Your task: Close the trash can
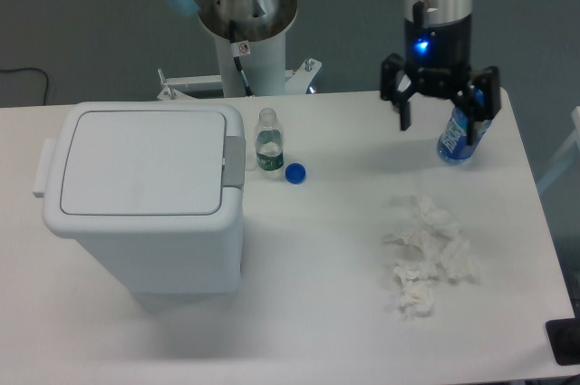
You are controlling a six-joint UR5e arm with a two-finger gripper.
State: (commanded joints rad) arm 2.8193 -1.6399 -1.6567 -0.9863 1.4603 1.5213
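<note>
A white table (299, 312) fills most of the view, with a grey floor behind it and the arm's white pedestal (249, 41) standing at about 12 o'clock just beyond the far edge. On the table, a small clear bottle (268, 140) stands uncapped near the centre-left with a blue cap (294, 172) lying just beside it, a blue water bottle (464, 127) stands at roughly 2 o'clock near the far right corner, and a heap of crumpled white tissues (426, 254) lies at about 4 o'clock. The gripper (439, 122) hangs over the far right of the table, its two fingers spread wide and holding nothing; the right-hand finger overlaps the blue water bottle in this view, but contact cannot be judged. The trash can (145, 213) sits at 9 o'clock on the left side of the table, upright, its flat lid down and level with the rim, the grey latch tab (234, 160) on the side facing the clear bottle.
</note>
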